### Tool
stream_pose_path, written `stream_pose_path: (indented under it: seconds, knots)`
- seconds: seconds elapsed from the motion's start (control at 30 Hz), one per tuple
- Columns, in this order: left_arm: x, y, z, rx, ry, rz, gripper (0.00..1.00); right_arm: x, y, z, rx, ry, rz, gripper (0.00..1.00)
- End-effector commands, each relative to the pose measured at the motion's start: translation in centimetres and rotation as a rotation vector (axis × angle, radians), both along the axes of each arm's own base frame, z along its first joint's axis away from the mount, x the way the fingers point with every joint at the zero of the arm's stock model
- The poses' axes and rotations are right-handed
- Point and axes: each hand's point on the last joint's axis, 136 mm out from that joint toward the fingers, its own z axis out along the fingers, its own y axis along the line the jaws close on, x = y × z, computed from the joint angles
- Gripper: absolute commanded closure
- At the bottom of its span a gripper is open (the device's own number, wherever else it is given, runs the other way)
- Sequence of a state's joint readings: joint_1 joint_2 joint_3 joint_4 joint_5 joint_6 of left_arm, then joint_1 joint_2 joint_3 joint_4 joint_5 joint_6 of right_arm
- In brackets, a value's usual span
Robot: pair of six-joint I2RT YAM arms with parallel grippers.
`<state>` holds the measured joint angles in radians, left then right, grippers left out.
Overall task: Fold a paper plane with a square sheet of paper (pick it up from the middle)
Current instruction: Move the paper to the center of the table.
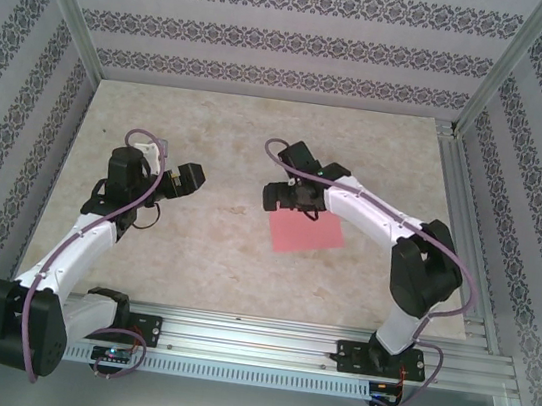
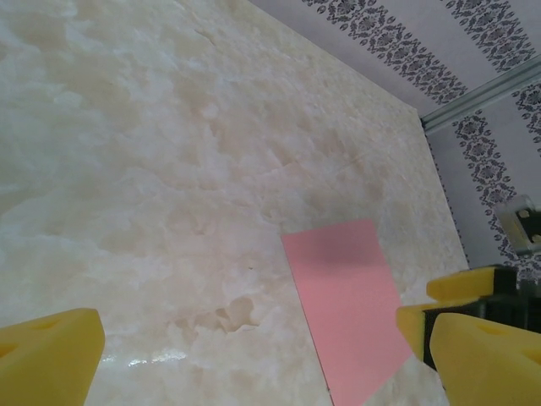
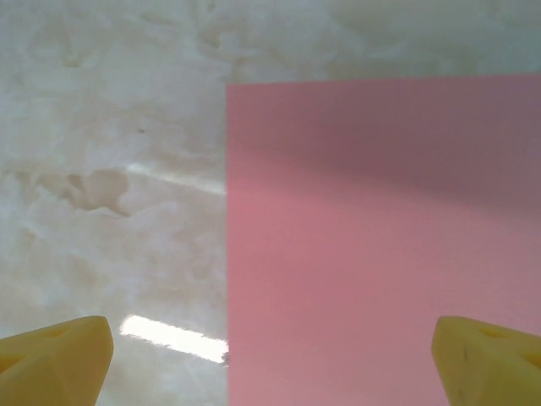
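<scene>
**Top view.** The sheet point(image 1: 309, 235) lies flat on the table point(image 1: 241, 128), right of centre and slightly turned against the table edges. It is one unfolded pink-red square. The right hand point(image 1: 280, 196) is positioned over the sheet's far left corner, with the arm reaching in from the near right. The left hand point(image 1: 188, 179) is positioned well to the left of the sheet and points toward it. Bare table lies between the left hand and the sheet. Patterned walls enclose the table on three sides.

**Left wrist view.** The left hand point(image 2: 266, 338) is open. Its two yellow pads point(image 2: 46, 355) stand wide apart, with bare marbled table between them. The sheet point(image 2: 347, 304) lies flat ahead and to the right. The yellow pads of the right hand point(image 2: 435, 303) are just beside the sheet's right edge. Contact with the paper cannot be determined here.

**Right wrist view.** The right hand point(image 3: 270, 364) is open and holds nothing. One pad point(image 3: 55, 359) is over bare table point(image 3: 110, 127). The other pad is over the sheet point(image 3: 380, 237). The sheet's left edge runs straight up between the two pads. A shadow band crosses the far part of the sheet. The paper shows no crease or lift.
</scene>
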<state>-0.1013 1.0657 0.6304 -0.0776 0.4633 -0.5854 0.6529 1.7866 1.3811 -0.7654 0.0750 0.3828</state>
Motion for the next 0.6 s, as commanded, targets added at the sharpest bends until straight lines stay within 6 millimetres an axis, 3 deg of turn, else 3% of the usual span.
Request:
stream_pose_path:
  seconds: [0.0,0.2,0.37,0.57]
  knots:
    - [-0.7,-0.6,-0.2,-0.015,0.008,-0.017,0.00,-0.4,-2.2,-3.0,-0.203,0.134,0.168,0.04]
    - [-0.8,-0.3,-0.5,0.002,0.013,-0.003,0.00,0.7,-2.0,-4.9,-0.236,0.237,0.175,0.07]
    - [-0.6,-0.4,-1.1,0.012,0.019,-0.011,0.00,2.0,-2.1,-5.3,-0.173,0.238,0.117,0.07]
    - [-0.3,-0.7,-1.4,0.015,0.030,-0.032,0.00,2.2,-2.5,-6.4,-0.176,0.280,0.117,0.06]
